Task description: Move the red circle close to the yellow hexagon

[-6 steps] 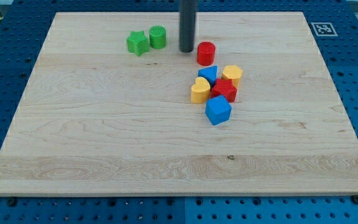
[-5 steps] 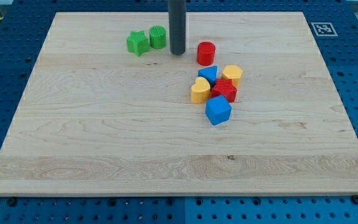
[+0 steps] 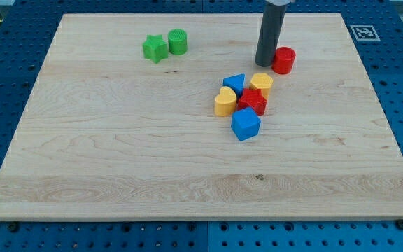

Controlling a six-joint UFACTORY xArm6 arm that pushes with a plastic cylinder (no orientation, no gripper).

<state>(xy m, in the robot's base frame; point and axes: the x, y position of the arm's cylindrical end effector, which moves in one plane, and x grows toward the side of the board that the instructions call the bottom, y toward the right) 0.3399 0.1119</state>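
The red circle [image 3: 283, 60] lies on the wooden board toward the view's top right. My tip [image 3: 266, 63] stands right against its left side. The yellow hexagon [image 3: 262, 83] lies just below and to the left of the red circle, a small gap apart, at the top right of a cluster of blocks.
The cluster holds a blue triangle [image 3: 235, 83], a yellow heart [image 3: 224, 102], a red star [image 3: 252, 102] and a blue cube [image 3: 245, 124]. A green star [image 3: 154, 48] and a green cylinder [image 3: 178, 41] sit at the view's top left.
The red circle has moved right, from above the blue triangle to above-right of the yellow hexagon. My tip has moved right with it, from the green blocks' side.
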